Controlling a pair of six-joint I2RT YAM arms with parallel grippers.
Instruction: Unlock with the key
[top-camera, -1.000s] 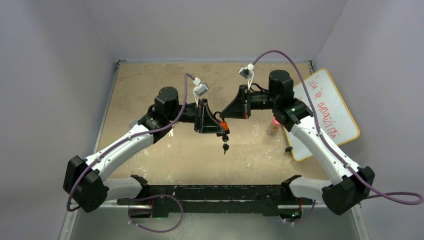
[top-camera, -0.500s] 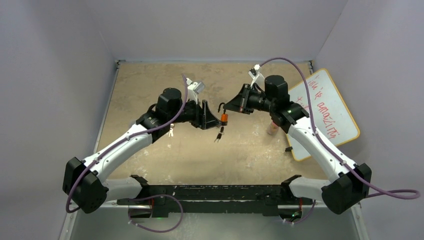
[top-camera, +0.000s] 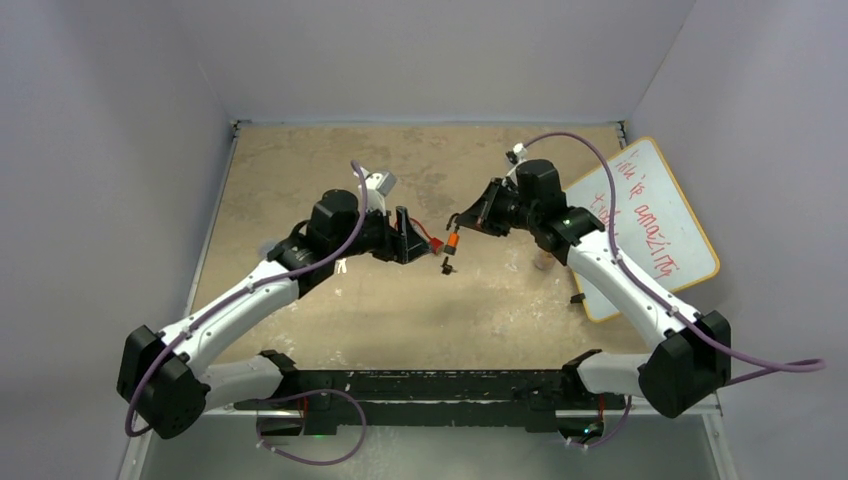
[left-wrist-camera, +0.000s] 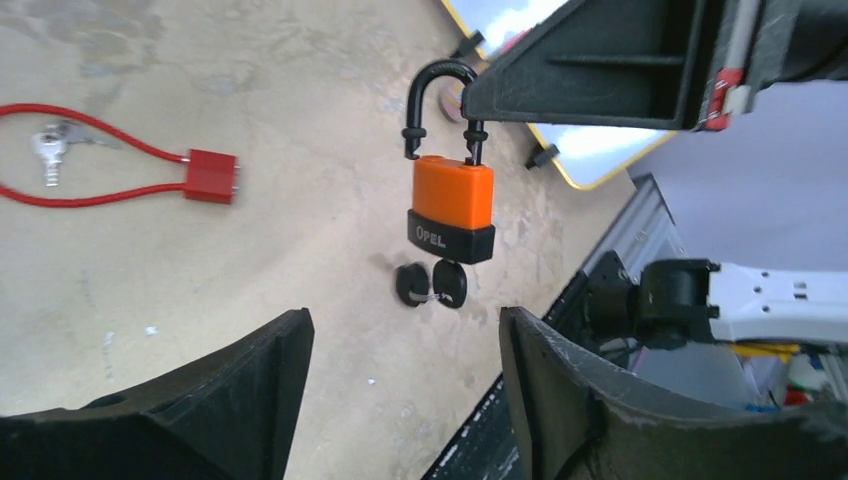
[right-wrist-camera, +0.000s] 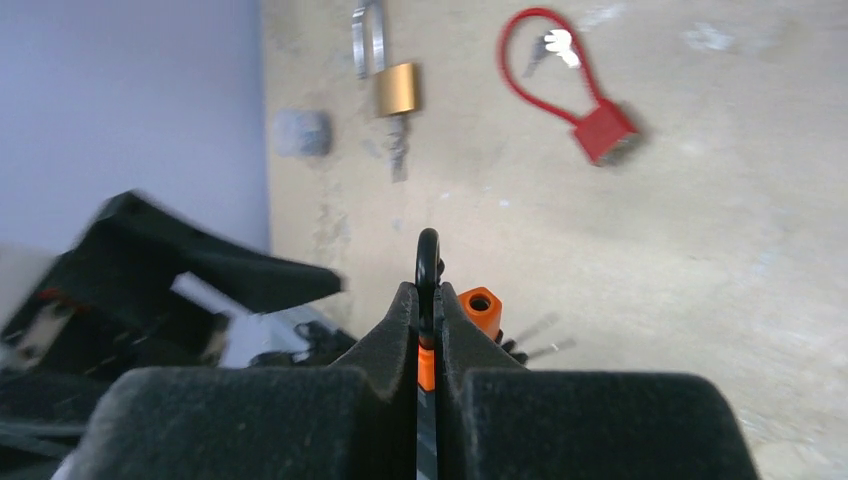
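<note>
Over the middle of the table (top-camera: 300, 160), the left gripper (top-camera: 408, 236) stood with fingers apart, empty. Facing it, the right gripper (right-wrist-camera: 427, 300) was clamped on the shackle (left-wrist-camera: 440, 75) of the orange padlock (left-wrist-camera: 453, 200). Black-headed keys (left-wrist-camera: 432, 285) hung beneath the padlock.

**Desk:** What can't you read from there?

**Operator:** On my right wrist view, the right tool (right-wrist-camera: 428, 300) pinches the shackle and covers most of the orange padlock (right-wrist-camera: 480, 305). Beyond that, the left tool (left-wrist-camera: 405, 322) is a dark blur.

**Desk:** And the keys?

**Operator:** From above, the keys (top-camera: 447, 265) are a speck. I can't tell whether one sits in the keyhole. On my left wrist view, the red cable lock (left-wrist-camera: 210, 175) runs off the left edge. The whiteboard (left-wrist-camera: 590, 150) is mostly behind the right tool.
</note>
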